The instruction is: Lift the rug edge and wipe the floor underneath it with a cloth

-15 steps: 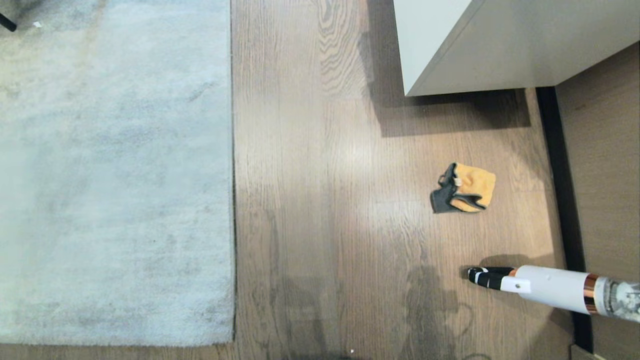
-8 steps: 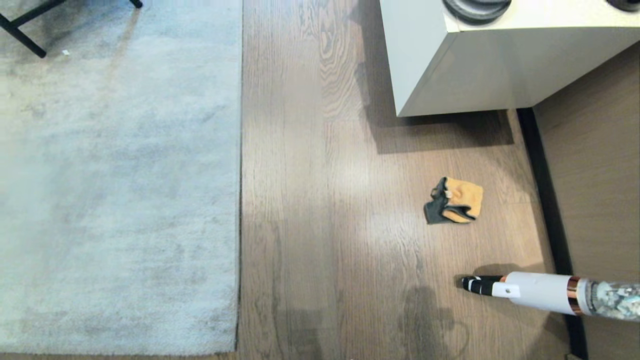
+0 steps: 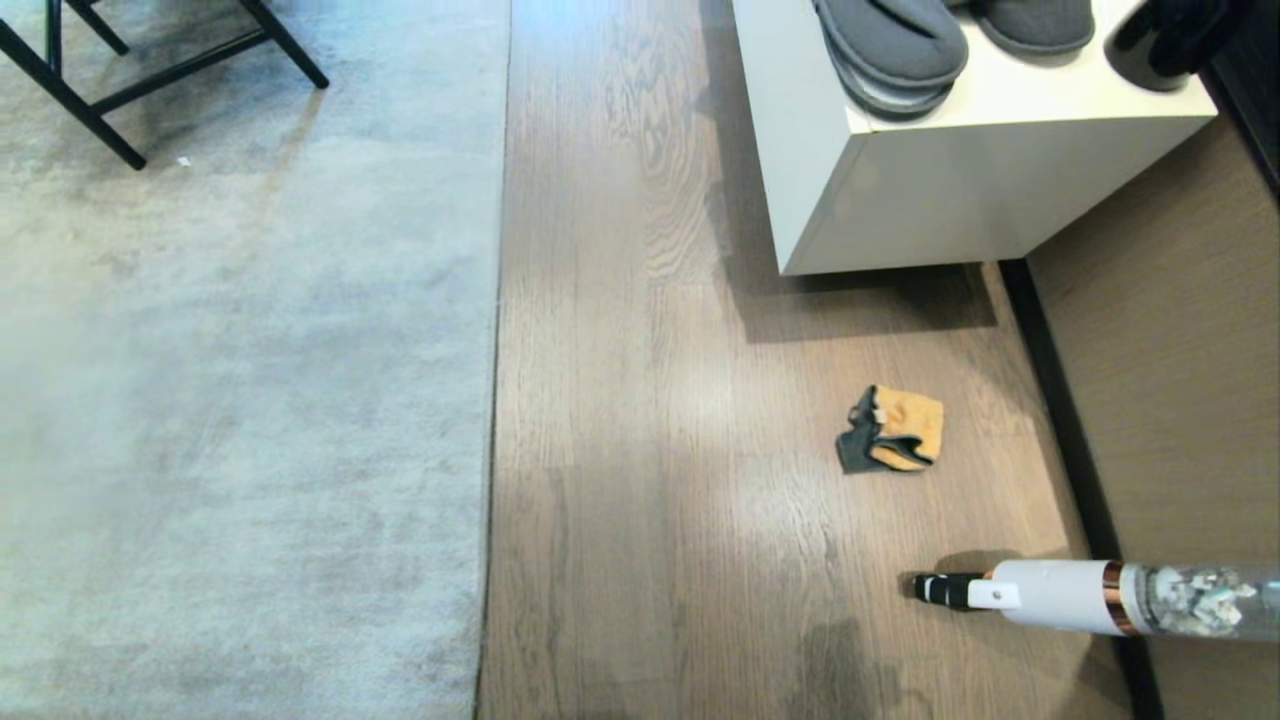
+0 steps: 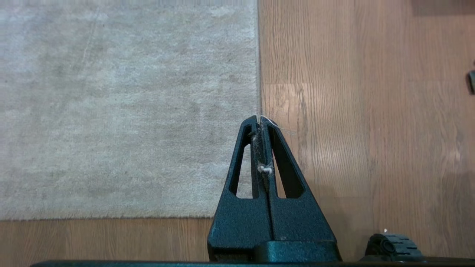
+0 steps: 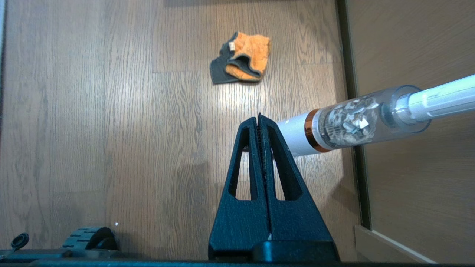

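Wood floor point(image 3: 640, 420) holds one rug edge point(image 3: 497, 400), one cloth point(image 3: 893, 430); both grippers point(image 4: 261, 118) point(image 5: 259, 116) closed, empty.

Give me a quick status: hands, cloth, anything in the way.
Left hand and right hand shut, empty. Mustard-orange fluffy cloth crumpled on brown wood floor, untouched. Pale grey rug edge flat. White cylindrical tool lying near cloth.

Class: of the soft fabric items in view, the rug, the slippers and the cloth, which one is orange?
The cloth, lying crumpled on the floor; the rug is pale grey-beige, and the slippers are grey.
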Motion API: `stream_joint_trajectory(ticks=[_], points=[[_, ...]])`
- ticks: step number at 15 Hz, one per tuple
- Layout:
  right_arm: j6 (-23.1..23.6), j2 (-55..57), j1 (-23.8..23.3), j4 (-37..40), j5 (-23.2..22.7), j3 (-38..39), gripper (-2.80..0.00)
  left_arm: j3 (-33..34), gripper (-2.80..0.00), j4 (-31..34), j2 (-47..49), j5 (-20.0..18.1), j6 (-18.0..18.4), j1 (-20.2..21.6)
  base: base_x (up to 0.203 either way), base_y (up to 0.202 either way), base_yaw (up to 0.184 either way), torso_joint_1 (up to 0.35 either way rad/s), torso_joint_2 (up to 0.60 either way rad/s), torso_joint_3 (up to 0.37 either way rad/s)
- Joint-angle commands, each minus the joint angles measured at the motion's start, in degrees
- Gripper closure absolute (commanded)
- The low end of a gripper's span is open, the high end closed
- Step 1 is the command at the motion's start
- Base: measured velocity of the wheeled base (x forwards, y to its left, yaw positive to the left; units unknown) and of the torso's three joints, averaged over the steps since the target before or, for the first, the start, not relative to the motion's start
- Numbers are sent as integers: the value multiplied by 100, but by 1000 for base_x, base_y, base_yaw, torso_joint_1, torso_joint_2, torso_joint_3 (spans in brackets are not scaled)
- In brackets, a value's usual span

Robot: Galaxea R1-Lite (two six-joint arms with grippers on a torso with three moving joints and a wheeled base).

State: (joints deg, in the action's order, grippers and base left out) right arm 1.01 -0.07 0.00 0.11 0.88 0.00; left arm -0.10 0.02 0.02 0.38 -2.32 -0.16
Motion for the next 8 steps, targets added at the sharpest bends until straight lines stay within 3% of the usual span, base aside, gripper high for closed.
stream_joint_trajectory(ticks=[1, 8], points=[[4, 7, 0, -2, 0, 0, 0, 1, 0, -2, -2, 6, -5, -2, 0, 0, 0, 2, 2, 198], [4, 7, 0, -2, 0, 0, 0, 1, 0, -2, -2, 6, -5, 1, 0, 0, 0, 2, 2, 202]])
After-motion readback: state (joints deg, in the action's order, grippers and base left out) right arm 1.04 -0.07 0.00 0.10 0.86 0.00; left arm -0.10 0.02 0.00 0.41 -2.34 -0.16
